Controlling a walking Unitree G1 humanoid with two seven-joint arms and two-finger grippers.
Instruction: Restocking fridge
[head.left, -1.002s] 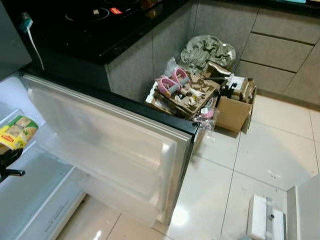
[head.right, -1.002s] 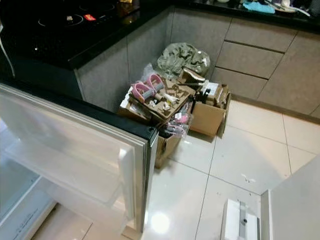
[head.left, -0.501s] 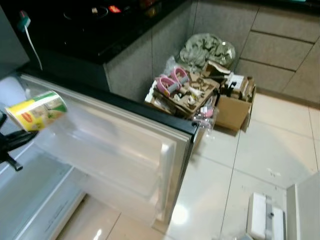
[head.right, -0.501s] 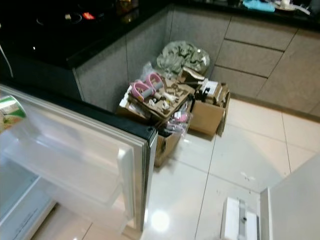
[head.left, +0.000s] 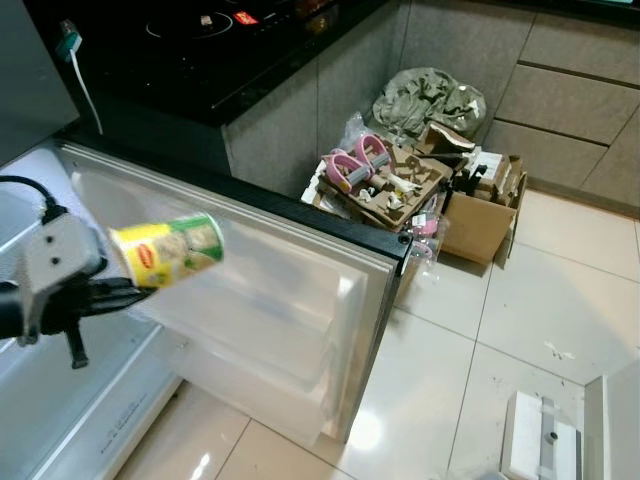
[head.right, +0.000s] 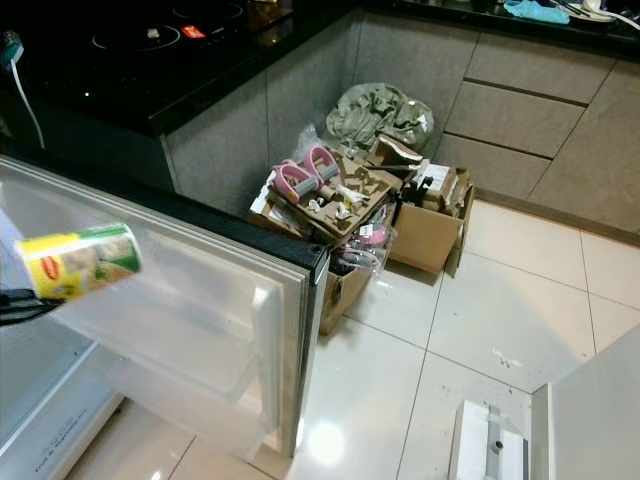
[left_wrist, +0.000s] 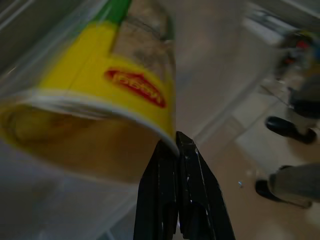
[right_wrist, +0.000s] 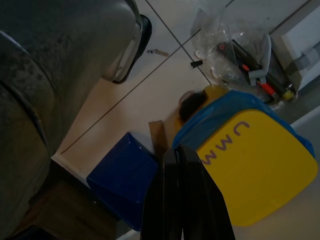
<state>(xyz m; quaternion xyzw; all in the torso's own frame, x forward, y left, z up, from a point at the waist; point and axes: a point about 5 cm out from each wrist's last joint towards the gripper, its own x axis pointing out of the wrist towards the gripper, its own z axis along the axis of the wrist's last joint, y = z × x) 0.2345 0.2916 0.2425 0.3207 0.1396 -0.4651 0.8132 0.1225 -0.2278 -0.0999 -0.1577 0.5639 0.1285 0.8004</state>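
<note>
Both eye views look down and forward from head height over the open fridge door (head.left: 250, 300) toward the corner of the kitchen, sharing the door, the cardboard boxes (head.right: 400, 215) and the tiled floor (head.left: 520, 300); the right eye sits slightly to the right. The left wrist view looks along its closed fingers (left_wrist: 181, 200), very near a yellow noodle cup (left_wrist: 100, 115). The right wrist view looks down along its fingers (right_wrist: 182, 200) at the floor, a yellow lid (right_wrist: 255, 170) and a blue box (right_wrist: 122, 177).
</note>
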